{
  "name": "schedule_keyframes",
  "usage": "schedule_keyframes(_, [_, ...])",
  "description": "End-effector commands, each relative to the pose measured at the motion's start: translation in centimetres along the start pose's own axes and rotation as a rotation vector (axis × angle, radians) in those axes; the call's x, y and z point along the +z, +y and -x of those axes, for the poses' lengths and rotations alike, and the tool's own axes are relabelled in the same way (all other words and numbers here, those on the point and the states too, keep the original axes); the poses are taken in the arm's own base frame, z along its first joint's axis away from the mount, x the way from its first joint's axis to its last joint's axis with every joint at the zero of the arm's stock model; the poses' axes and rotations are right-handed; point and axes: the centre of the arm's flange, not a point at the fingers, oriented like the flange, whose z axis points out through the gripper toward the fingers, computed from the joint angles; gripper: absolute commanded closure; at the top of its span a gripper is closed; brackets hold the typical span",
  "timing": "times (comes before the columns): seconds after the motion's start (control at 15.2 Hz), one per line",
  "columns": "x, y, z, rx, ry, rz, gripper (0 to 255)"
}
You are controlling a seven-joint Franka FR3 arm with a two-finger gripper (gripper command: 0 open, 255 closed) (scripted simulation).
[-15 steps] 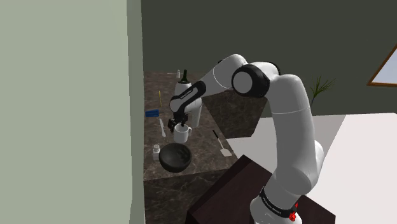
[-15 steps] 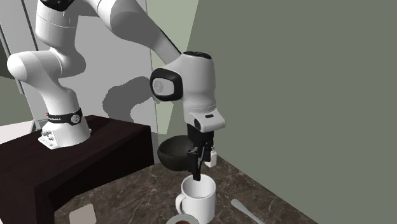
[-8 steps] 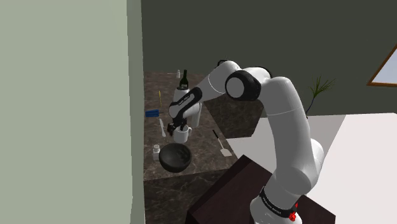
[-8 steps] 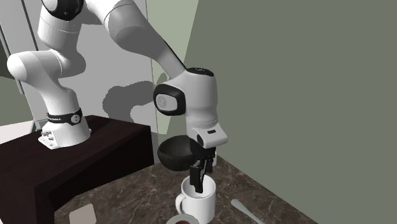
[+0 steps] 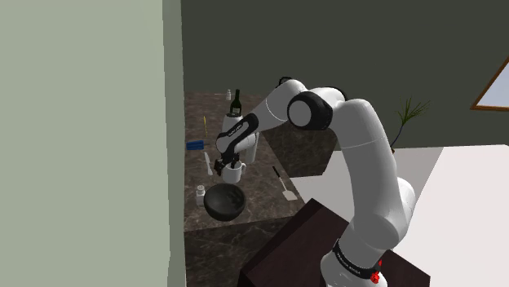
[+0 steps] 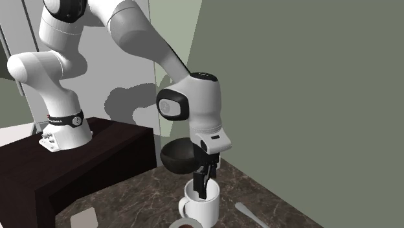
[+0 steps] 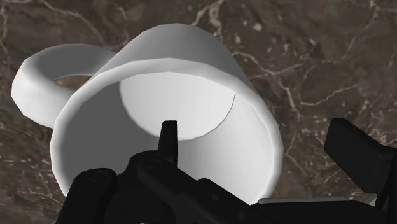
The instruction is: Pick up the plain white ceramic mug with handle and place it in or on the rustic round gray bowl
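Observation:
The white mug (image 5: 235, 172) (image 6: 201, 205) stands upright on the dark marble counter (image 5: 261, 204), its handle (image 7: 48, 76) to one side. My black gripper (image 5: 227, 166) (image 6: 203, 188) (image 7: 252, 132) is open and lowered over its rim. One finger (image 7: 167, 137) reaches inside the mug and the other (image 7: 356, 153) is outside, so the wall stands between them untouched. The dark round bowl (image 5: 225, 201) (image 6: 176, 157) sits on the counter just beside the mug, on the stand's side.
A dark bottle (image 5: 236, 101), a blue object (image 5: 194, 145), a small white jar (image 5: 200, 192) and a spoon (image 5: 283, 186) (image 6: 252, 216) lie around on the counter. A pale wall (image 5: 81, 139) borders the shoulder view's left. The dark stand (image 5: 326, 253) is at lower right.
The gripper has come down from above the mug until one finger dips inside its rim. Most of the descent came first, with only a slight drop lately. Mug and bowl have not moved.

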Motion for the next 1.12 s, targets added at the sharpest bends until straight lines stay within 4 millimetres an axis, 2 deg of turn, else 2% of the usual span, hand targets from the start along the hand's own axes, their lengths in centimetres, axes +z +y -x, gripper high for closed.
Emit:
schedule_keyframes(0.0, [0.0,0.0,0.0,0.000,0.000,0.000,255])
schedule_keyframes(0.59, [0.0,0.0,0.0,0.000,0.000,0.000,255])
schedule_keyframes(1.06, [-3.7,0.0,-0.2,0.000,0.000,0.000,255])
